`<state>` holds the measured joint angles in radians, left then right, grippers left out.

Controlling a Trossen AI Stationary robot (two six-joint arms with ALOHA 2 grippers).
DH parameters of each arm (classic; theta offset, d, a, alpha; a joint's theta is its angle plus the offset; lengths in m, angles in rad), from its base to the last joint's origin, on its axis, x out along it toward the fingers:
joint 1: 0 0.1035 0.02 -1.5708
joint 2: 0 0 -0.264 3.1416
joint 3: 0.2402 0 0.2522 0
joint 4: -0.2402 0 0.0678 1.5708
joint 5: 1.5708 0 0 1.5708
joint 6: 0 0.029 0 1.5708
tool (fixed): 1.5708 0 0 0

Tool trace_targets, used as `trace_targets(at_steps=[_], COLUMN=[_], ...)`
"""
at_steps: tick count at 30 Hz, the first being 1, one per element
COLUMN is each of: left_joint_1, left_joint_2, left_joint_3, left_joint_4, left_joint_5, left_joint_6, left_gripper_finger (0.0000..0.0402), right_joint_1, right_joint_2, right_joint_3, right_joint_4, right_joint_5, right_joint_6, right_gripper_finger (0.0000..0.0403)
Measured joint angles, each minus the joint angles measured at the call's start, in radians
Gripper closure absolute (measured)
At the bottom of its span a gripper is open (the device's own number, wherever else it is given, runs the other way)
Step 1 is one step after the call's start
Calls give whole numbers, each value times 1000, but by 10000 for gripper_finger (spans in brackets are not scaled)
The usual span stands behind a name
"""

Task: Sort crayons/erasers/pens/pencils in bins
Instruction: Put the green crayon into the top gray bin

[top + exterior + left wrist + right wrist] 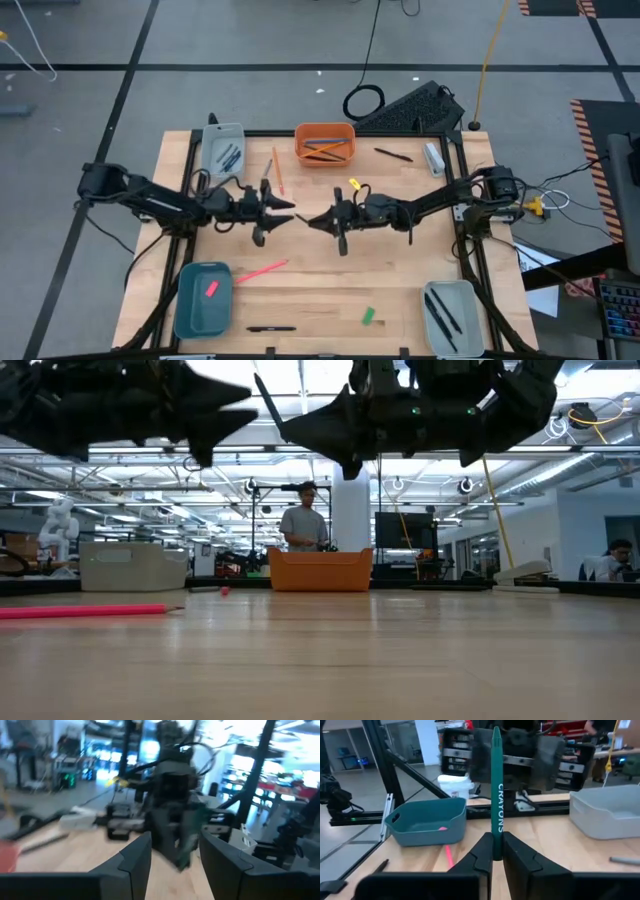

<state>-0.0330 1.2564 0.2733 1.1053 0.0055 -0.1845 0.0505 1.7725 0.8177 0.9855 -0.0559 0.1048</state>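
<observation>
Mid-table, raised: right gripper (493, 857) clenched on green crayon (496, 790); left gripper (172, 857) faces it, fingers spread, empty.

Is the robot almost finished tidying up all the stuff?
Partly. The teal bin holds a pink eraser, the orange bin has pencils, and the far grey bin and near grey bin hold dark sticks. The right claw grips a green crayon; the left claw is open, facing it. Loose on the table: pink pencil, orange pencil, green eraser, two black pens.
</observation>
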Motion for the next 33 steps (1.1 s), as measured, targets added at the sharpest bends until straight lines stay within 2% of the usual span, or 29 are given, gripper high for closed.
trace_targets(at_steps=[6,12,17,22,27,33], left_joint_1=[-30,-35,-35,-35,-35,-9], left_joint_2=[61,79,79,80,80,54], left_joint_3=[97,139,145,145,145,145], left_joint_4=[-9,-11,-11,-2,-3,-7], left_joint_5=[39,47,55,116,126,120], left_joint_6=[120,157,186,211,209,212], left_gripper_finger=[237,256,311,383,378,390], right_joint_1=[0,0,1,2,2,2], right_joint_2=[-1,0,-1,-1,-1,-1], right_joint_3=[0,0,0,1,1,1], right_joint_4=[62,65,75,81,70,33], right_joint_5=[-2,-44,-50,-52,-53,-51], right_joint_6=[-26,-44,-46,-52,-87,-67], right_gripper_finger=[378,378,378,371,333,260])
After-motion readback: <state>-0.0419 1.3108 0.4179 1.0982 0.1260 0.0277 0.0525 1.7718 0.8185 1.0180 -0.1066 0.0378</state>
